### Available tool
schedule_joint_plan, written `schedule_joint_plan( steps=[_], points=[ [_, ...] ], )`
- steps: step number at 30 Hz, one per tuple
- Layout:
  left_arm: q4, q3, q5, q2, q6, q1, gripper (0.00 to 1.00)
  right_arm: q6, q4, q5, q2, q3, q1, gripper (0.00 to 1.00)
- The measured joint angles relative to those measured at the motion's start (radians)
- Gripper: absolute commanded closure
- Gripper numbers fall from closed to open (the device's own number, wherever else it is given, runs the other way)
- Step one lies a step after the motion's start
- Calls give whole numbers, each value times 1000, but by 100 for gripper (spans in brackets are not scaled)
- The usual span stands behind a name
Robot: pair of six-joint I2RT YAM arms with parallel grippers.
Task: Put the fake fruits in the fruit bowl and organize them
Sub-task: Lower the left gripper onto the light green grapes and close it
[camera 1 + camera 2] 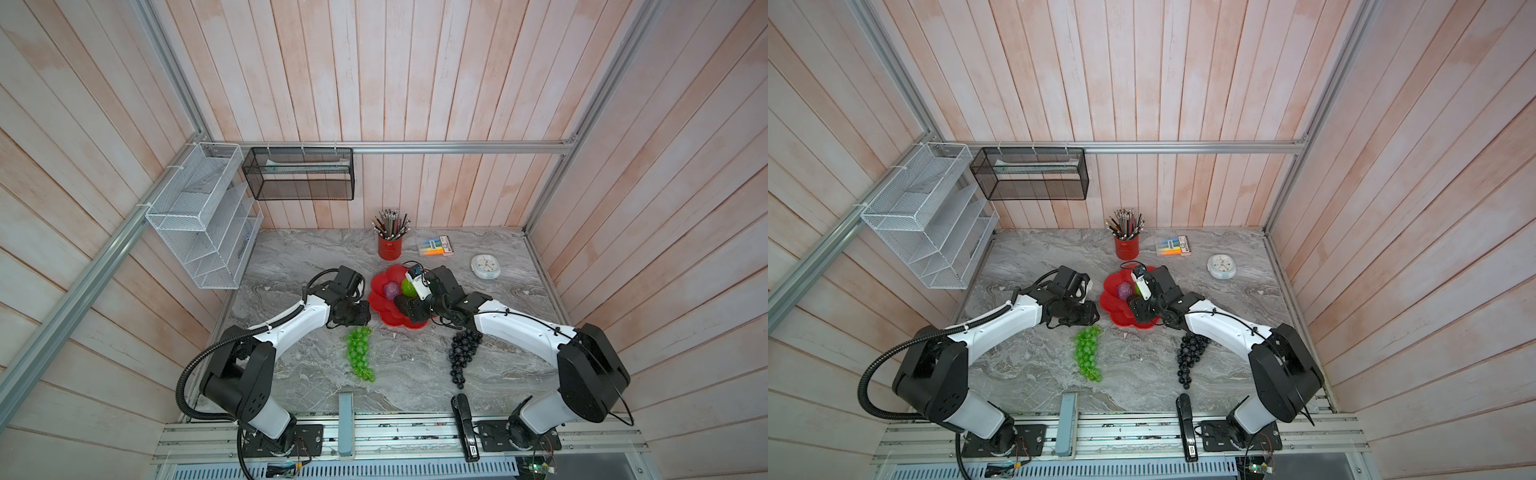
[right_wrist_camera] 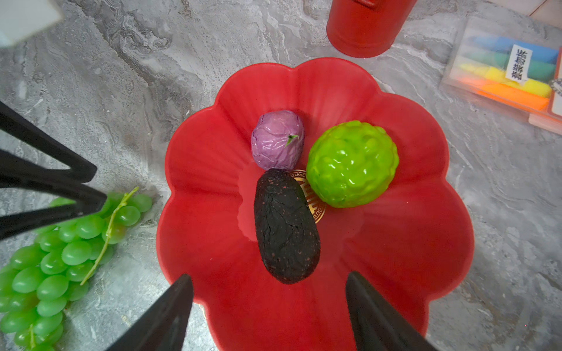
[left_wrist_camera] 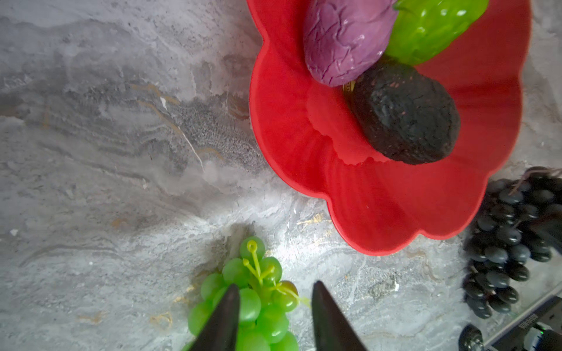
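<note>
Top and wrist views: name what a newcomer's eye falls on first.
The red fruit bowl at the centre of the marble table grabs the eye, holding the lime-green ball, purple ball and dark avocado-like oval. Green grapes and purple-black grapes lie outside it, nearer the robot.

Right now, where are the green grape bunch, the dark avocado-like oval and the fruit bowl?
green grape bunch (image 1: 358,353): in a top view, middle of the cluster.
dark avocado-like oval (image 2: 286,228): right wrist view, centre of its rough skin.
fruit bowl (image 2: 401,243): right wrist view, bare red inner wall.
</note>
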Motion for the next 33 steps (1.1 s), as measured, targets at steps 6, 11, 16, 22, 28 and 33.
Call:
schedule_joint_plan(
  steps=[6, 11, 16, 22, 28, 33],
  points=[
    [-72, 89, -109, 92, 37, -85, 47, 23, 21, 21, -15, -60, -6, 20],
    [-128, 153, -182, 165, 57, -116, 47, 35, 24, 23, -29, -100, -18, 20],
    [-154, 173, -242, 220, 70, -130, 53, 39, 41, 23, -32, -114, -28, 20],
    [-171, 186, -276, 251, 87, -131, 70, 39, 57, 22, -36, -138, -40, 20],
    [-173, 187, -299, 251, 85, -132, 91, 40, 70, 22, -43, -150, -52, 20],
    [-174, 187, -314, 242, 83, -132, 99, 40, 73, 22, -43, -150, -53, 21]
  ],
)
